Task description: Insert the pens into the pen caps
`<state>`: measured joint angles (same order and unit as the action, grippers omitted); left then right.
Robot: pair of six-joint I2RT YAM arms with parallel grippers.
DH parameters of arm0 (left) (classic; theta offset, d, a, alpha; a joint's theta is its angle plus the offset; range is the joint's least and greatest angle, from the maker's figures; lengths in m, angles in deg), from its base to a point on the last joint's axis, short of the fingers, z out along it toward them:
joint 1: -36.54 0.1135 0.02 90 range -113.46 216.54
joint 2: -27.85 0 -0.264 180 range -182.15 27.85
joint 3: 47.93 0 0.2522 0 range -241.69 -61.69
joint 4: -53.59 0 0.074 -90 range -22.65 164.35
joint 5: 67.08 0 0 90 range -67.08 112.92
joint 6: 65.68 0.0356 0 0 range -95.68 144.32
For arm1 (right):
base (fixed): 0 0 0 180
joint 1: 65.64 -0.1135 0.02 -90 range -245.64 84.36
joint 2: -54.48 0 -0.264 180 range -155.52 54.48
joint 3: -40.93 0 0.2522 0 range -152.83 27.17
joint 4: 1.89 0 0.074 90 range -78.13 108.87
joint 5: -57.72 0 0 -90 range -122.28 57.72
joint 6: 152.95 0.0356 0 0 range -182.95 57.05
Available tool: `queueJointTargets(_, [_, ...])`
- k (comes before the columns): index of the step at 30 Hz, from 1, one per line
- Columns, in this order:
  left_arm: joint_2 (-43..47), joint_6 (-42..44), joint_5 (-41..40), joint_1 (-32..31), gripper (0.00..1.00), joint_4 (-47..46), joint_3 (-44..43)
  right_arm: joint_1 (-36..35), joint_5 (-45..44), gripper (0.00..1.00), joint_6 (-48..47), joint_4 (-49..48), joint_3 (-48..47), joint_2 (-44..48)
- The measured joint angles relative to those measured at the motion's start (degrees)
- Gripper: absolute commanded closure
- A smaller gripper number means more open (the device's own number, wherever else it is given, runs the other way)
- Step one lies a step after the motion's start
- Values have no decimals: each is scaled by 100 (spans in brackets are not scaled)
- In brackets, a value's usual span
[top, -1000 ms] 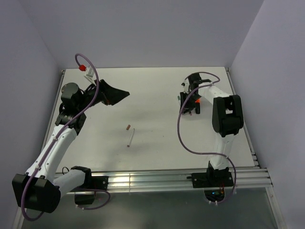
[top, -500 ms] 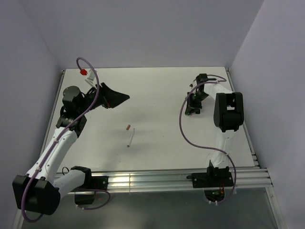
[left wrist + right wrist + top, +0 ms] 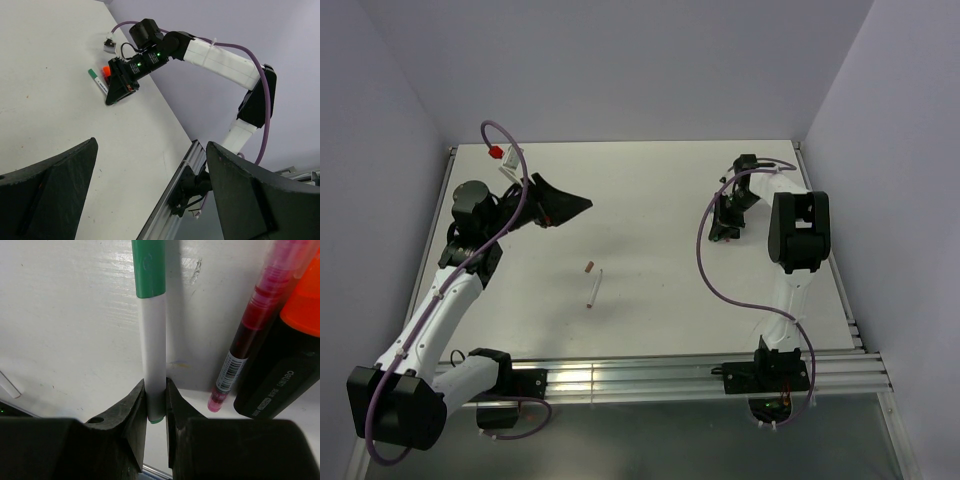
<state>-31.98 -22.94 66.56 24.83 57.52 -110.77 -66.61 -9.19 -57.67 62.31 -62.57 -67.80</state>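
Nearest us, along the front edge of the white table [image 3: 650, 320], runs the metal rail [image 3: 650, 372] that carries both arm bases. A little further in, left of the middle, we find a loose white pen [image 3: 594, 288] lying flat. The brownish-red cap [image 3: 587, 267] sits just beside the pen's far end and a touch to its left. It is close, yet we see a sliver of table between them. Beyond that, on the left side, the left gripper [image 3: 575, 208] hangs above the table with its jaws spread wide and nothing between them; through the gap its own camera shows the table and the other arm. Further back on the right, the right gripper [image 3: 155, 399] is down at the table surface. Its two fingers are pinched on the blunt end of a second white pen [image 3: 152, 350], whose other end wears the green cap [image 3: 148, 270] — whether that pen rests on the table or is lifted a hair, we cannot tell. Just beside it in the wrist view lie the dark red pen [image 3: 252, 335] and, right against it, the black marker [image 3: 280, 375] with its broad orange end [image 3: 306, 300] — we cannot tell whether that orange part is the marker's tip or a cap pushed on. Neither of these two is between the fingers.
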Motion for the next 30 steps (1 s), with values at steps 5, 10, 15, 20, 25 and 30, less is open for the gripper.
queueJointTargets(5, [-2, -33, 0, 0, 4, -2, 0, 0, -46, 86, 24, 11, 0, 0])
queueJointTargets(10, [-2, -44, 0, 0, 3, -17, 0, 0, -170, 85, 92, 31, -26, 0])
queueJointTargets(15, [-4, -50, 0, 0, 2, -20, 0, 7, -387, 84, 136, 74, -122, -26])
queueJointTargets(20, [-4, -48, 0, 0, 2, -17, 0, 22, -553, 81, 170, 120, -264, -92])
queueJointTargets(25, [-7, -50, 0, 0, 2, -17, 0, 22, -684, 72, 173, 160, -428, -177])
queueJointTargets(30, [-7, -48, -2, 0, 1, -17, 0, 22, -717, 71, 170, 175, -481, -205])
